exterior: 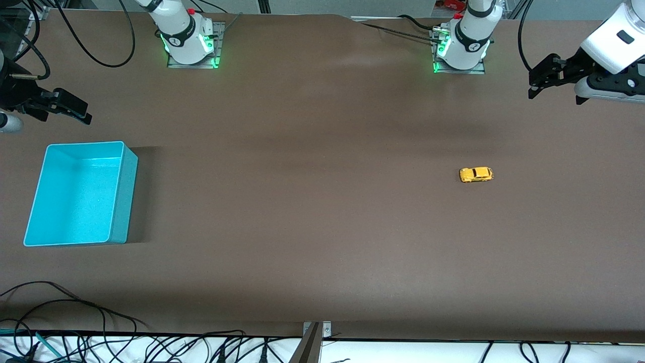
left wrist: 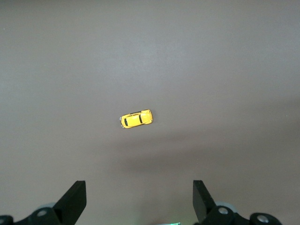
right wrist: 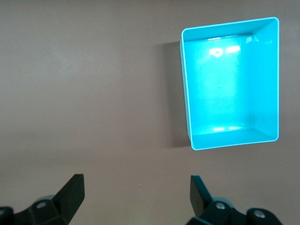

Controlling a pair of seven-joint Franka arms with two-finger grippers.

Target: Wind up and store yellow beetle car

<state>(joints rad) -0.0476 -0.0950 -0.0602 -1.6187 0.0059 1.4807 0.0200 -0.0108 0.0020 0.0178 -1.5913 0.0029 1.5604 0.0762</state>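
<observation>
The yellow beetle car point(exterior: 476, 174) stands on its wheels on the brown table toward the left arm's end; it also shows in the left wrist view point(left wrist: 136, 119). The cyan bin point(exterior: 80, 194) sits empty at the right arm's end; it also shows in the right wrist view point(right wrist: 230, 84). My left gripper point(exterior: 535, 84) is open and empty, held high over the table at its own end, apart from the car. My right gripper point(exterior: 75, 112) is open and empty, up in the air near the bin's edge that is farther from the front camera.
The two arm bases point(exterior: 189, 38) point(exterior: 461, 43) stand along the table edge farthest from the front camera. Cables point(exterior: 75, 322) lie along the table's near edge. A metal bracket point(exterior: 315, 343) sticks up at the middle of that edge.
</observation>
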